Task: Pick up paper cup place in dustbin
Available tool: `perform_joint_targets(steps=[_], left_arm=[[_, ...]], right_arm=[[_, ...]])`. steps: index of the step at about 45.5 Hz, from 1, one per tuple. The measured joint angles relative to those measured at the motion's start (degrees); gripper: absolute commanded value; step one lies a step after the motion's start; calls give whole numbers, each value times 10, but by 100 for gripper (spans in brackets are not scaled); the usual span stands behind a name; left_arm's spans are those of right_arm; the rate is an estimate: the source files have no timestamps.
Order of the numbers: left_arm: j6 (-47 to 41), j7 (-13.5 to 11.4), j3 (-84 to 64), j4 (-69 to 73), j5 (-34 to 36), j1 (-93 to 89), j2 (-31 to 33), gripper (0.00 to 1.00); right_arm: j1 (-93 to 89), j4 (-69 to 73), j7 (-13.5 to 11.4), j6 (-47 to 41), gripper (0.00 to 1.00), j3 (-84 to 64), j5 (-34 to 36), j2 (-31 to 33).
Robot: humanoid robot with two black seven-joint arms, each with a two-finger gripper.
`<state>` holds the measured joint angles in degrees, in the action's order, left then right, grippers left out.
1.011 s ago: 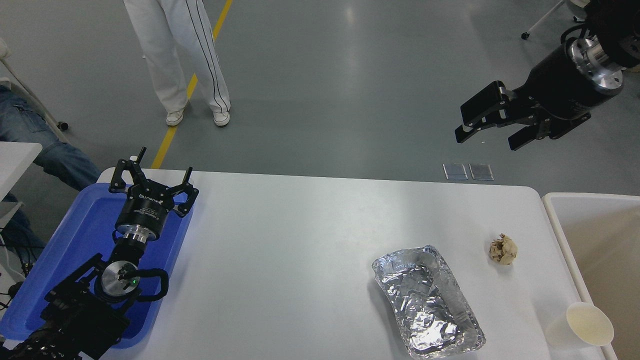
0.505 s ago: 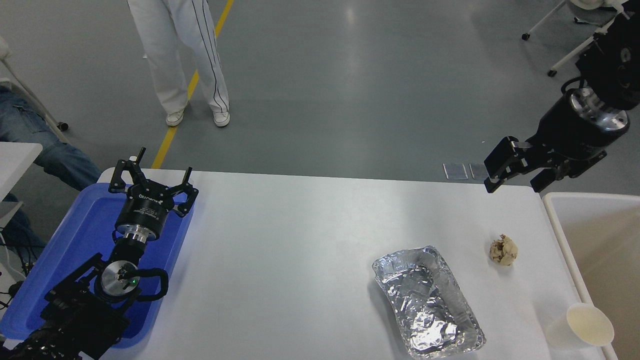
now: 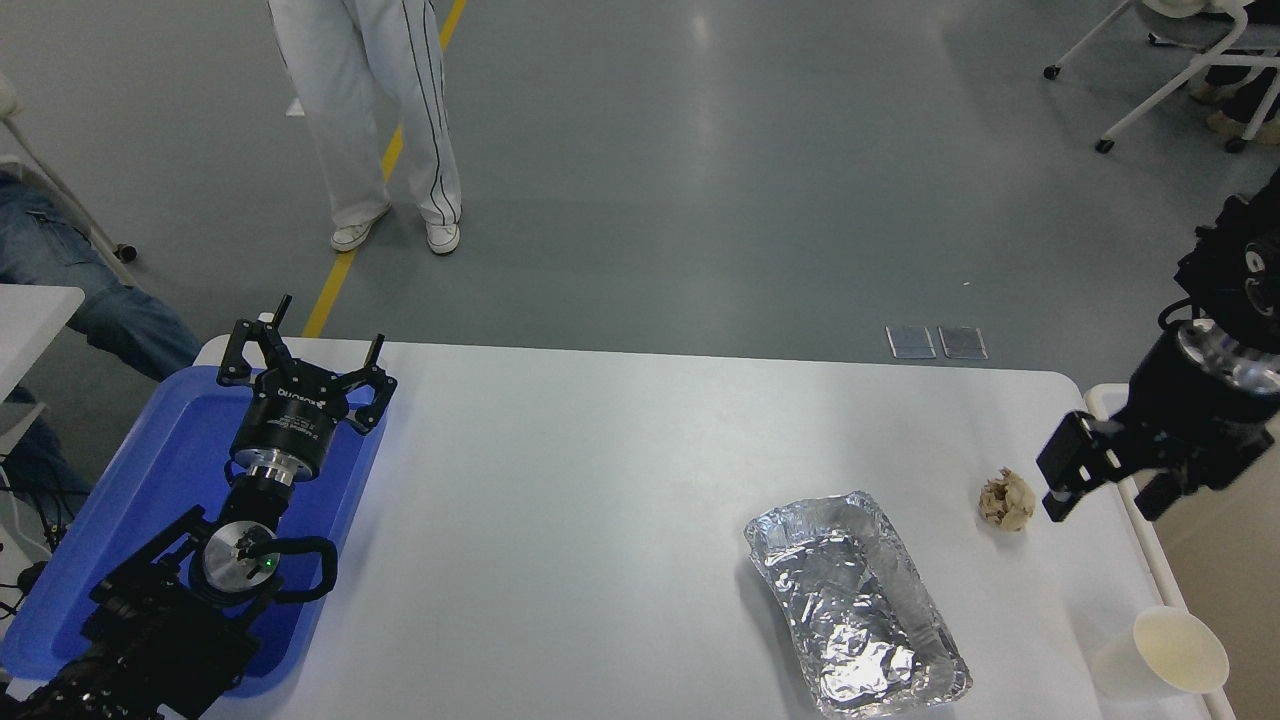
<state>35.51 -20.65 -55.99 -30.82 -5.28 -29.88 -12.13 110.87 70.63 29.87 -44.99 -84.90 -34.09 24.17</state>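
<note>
Since the earlier frames the right gripper (image 3: 1100,505) had come down from high above the floor beyond the table to the table's right edge, just right of the crumpled brown paper ball (image 3: 1006,499). Nothing on the table had shifted.

Head view: the right gripper's fingers stood apart with nothing between them, over the gap where the white table (image 3: 620,470) meets the dustbin (image 3: 1100,398). The paper cup (image 3: 1165,655) stood upright at the near right corner of the table, its cream mouth facing up, well apart from the gripper and nearer the camera. A crinkled silver foil tray (image 3: 855,600) sat left of the cup. The left gripper (image 3: 305,362) was parked over the blue tray (image 3: 130,500) at the left end, fingers spread and empty. A person in white trousers (image 3: 385,110) stood on the floor beyond the table.
</note>
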Motion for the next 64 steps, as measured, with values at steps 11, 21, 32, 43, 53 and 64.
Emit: perform_joint_targets(steps=[11, 21, 32, 43, 53, 64], left_arm=[[0, 0, 0, 0, 0, 0, 0, 100], [0, 0, 0, 0, 0, 0, 0, 100], [0, 0, 0, 0, 0, 0, 0, 100], [0, 0, 0, 0, 0, 0, 0, 100], [0, 0, 0, 0, 0, 0, 0, 100], [-1, 0, 0, 0, 0, 0, 0, 100]], right_arm=[[-48, -4, 0, 5, 83, 0, -6, 47], [-110, -10, 0, 62, 83, -4, -9, 69], [-179, -43, 0, 137, 82, -2, 5, 84], [-210, -63, 0, 194, 83, -7, 10, 105], [-235, -79, 0, 215, 83, -8, 8, 116], [-272, -99, 0, 225, 83, -1, 16, 119]])
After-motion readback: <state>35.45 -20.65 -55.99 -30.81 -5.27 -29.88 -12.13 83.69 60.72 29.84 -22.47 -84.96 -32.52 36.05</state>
